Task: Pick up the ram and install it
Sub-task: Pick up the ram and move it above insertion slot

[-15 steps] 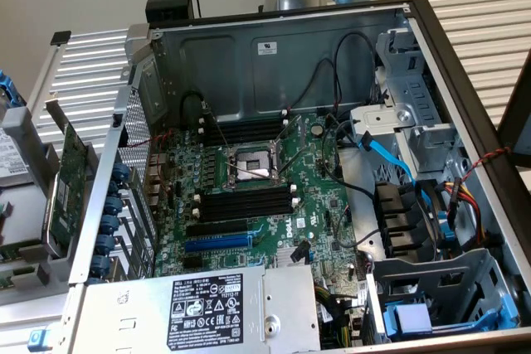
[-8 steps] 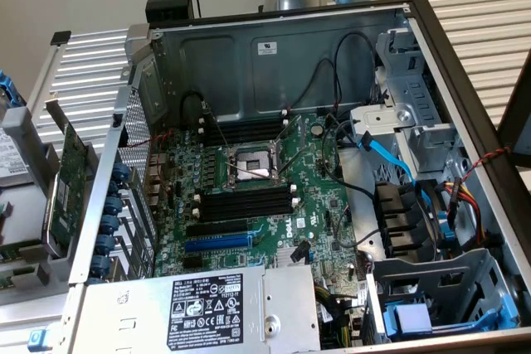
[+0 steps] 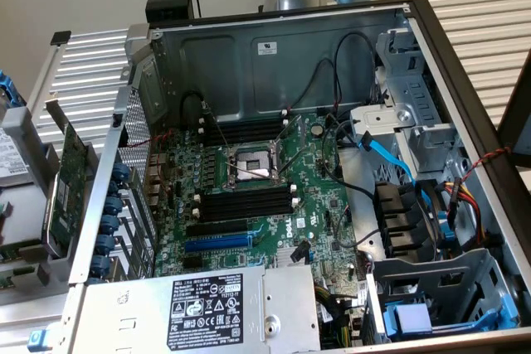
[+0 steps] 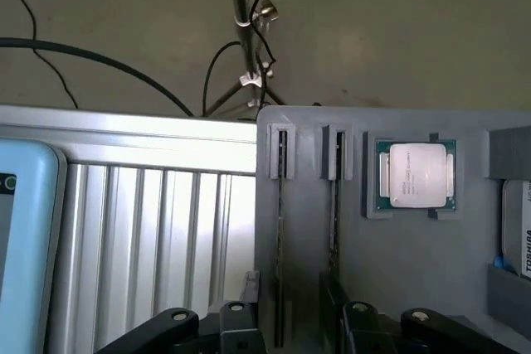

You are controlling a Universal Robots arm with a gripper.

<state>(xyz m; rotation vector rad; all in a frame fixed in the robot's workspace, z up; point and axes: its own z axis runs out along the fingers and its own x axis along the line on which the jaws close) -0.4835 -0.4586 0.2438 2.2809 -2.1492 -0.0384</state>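
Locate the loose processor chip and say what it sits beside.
In the wrist view, the processor chip lies flat in a recess of the grey tray, beside two narrow slot holders, on their side away from the ribbed metal tabletop.

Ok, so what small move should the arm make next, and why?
Probably a short, straight descent. The gripper is open over the grey tray, and the ram stands on edge in a slot that runs into the gap between its fingers. Nothing is held yet, so lowering until the fingers flank the stick seems the sensible step before any closing.
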